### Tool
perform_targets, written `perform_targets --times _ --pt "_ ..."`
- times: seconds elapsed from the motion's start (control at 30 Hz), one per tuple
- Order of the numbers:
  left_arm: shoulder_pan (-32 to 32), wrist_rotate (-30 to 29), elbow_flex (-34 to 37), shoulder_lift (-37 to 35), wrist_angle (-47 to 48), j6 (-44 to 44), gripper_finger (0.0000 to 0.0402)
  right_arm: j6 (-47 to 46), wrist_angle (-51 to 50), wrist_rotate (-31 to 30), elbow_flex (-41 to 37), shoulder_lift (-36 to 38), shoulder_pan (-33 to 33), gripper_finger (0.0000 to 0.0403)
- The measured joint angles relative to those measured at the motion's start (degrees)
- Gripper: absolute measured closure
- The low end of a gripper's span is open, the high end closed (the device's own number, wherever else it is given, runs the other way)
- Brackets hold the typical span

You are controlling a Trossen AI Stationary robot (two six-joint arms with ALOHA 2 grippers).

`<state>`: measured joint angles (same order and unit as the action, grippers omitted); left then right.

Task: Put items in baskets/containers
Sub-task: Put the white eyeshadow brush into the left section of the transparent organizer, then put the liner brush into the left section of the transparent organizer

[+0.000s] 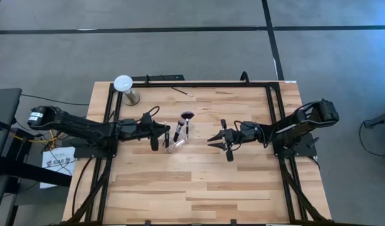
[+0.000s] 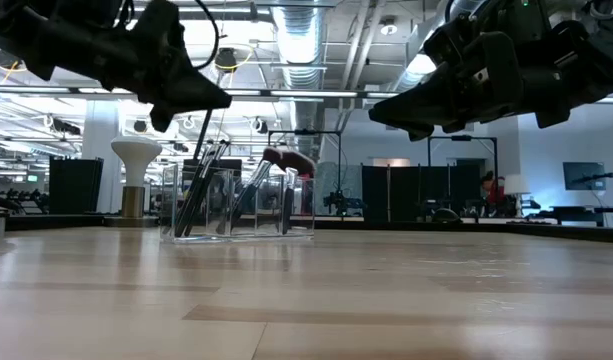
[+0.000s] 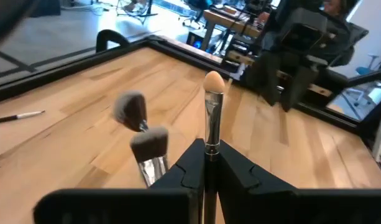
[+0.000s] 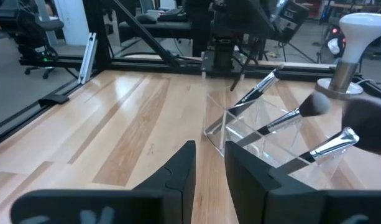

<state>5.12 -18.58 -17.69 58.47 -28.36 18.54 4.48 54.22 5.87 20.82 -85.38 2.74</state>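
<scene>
left tool [image 3: 206, 171] pinches a brush [image 3: 212, 112] (right tool [image 4: 209, 168] parted, empty).

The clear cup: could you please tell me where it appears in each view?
High view: the clear cup is left of centre, just beyond the left gripper.
Low view: left of centre, brushes inside.
Left wrist view: the cup itself cannot be made out.
Right wrist view: right of centre.
Shared landmark: white-domed stand.
</scene>
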Motion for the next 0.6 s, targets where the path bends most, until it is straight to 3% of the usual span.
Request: perform_targets --times 0.2,0.6 --pt "-1.6 0.9 0.0 1.7 -0.1 0.4 0.0375 0.0 -0.2 0.0 0.0 0.0 0.0 0.0328" --pt "-1.8 3.1 0.0 2.0 -0.1 0.4 0.0331 0.0 -0.3 0.1 0.0 0.0 0.0 0.0328"
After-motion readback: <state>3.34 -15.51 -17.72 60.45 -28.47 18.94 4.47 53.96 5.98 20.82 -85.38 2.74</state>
